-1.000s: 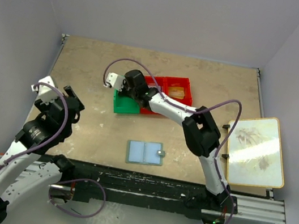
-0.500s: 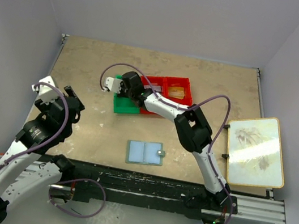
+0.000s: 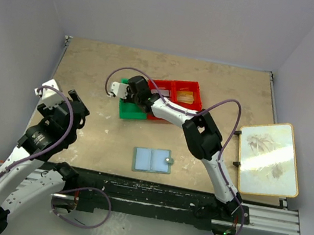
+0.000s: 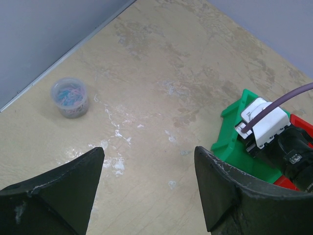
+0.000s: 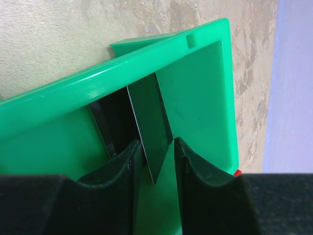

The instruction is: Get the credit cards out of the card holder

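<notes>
Right gripper: jaws parted a little, low inside the green bin. A dark card stands on edge in the gap. A sliver of green shows beside the card, so it looks let go rather than pinched, though I cannot be sure.
Card: tilted, its upper end against the bin's wall, its lower corner between the fingers.
Second card: also dark, leaning on the same wall just beside the first and partly behind one finger.
Bins: the green bin sits touching the red bins at mid-table.
Card holder: lies open and flat near the front edge of the table, between the two arms and well apart from both grippers. Whether any cards remain in it is too small to tell.
Left gripper: wide open, holding nothing, above bare table on the left side, with a small tub of clips beyond it.
Risk, sticking: the card may cling to a pad and ride up if the arm lifts before the jaws widen.
Risk, knock: a sideways withdrawal could tip either leaning card over the rim.
Risk, sliding: nothing pins the card holder, so pulling another card could drag it.
</notes>
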`<state>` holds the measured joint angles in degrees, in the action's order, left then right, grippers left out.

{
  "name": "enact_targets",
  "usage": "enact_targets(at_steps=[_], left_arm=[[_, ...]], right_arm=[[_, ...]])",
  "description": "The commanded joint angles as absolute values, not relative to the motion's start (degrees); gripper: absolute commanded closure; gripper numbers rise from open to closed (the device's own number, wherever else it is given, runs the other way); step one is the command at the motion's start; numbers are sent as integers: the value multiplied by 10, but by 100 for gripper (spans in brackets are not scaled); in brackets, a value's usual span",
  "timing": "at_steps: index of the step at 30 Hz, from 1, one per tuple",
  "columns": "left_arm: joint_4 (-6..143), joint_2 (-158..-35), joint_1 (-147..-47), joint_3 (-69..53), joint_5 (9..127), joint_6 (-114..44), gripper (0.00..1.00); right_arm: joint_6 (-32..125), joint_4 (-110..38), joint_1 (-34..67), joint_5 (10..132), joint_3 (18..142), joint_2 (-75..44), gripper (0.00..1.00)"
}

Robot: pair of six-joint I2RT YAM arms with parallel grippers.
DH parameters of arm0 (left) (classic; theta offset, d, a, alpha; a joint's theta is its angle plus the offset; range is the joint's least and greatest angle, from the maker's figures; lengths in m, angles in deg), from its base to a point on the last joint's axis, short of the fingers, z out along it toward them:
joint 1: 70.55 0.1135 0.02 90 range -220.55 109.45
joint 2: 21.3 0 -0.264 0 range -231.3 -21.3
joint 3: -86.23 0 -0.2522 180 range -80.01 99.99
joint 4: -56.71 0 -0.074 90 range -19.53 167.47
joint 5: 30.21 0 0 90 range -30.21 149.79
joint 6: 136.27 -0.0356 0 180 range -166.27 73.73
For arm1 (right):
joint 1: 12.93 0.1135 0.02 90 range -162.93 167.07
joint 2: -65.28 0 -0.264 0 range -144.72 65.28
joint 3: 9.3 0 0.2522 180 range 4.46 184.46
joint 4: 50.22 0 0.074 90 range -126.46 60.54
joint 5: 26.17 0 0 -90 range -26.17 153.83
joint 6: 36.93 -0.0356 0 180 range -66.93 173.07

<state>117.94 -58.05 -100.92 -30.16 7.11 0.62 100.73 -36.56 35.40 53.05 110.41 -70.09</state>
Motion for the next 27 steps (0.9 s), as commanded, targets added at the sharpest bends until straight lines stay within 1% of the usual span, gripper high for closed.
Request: enact_targets(at_steps=[1,6,13,17,20,25,26,27], left_arm=[[1172,-581,-1005,-302,68,-1,28],[1172,-583,-1005,-302,69,-2,28],[1172,-584,-1005,-302,71,-1,28],[1172,-586,-1005,-302,71,-2,28],[1172,-588,-1005,-302,71,-2,28],[1172,-596,-1005,-302,69,-4,27],[1172,-598,-1005,-302,70,-4,27],[1170,-601,-1005,-302,71,-5,27]], right_arm=[[996,-356,352,551,1107,-652,62],[969,-345,349,572,1106,-635,59],[911,-351,339,600,1101,-606,57],[869,-388,335,583,1074,-563,57],[807,-454,326,578,1011,-493,56],[686,-623,297,519,820,-319,48],[662,-637,289,503,789,-282,45],[639,-640,280,492,760,-249,40]])
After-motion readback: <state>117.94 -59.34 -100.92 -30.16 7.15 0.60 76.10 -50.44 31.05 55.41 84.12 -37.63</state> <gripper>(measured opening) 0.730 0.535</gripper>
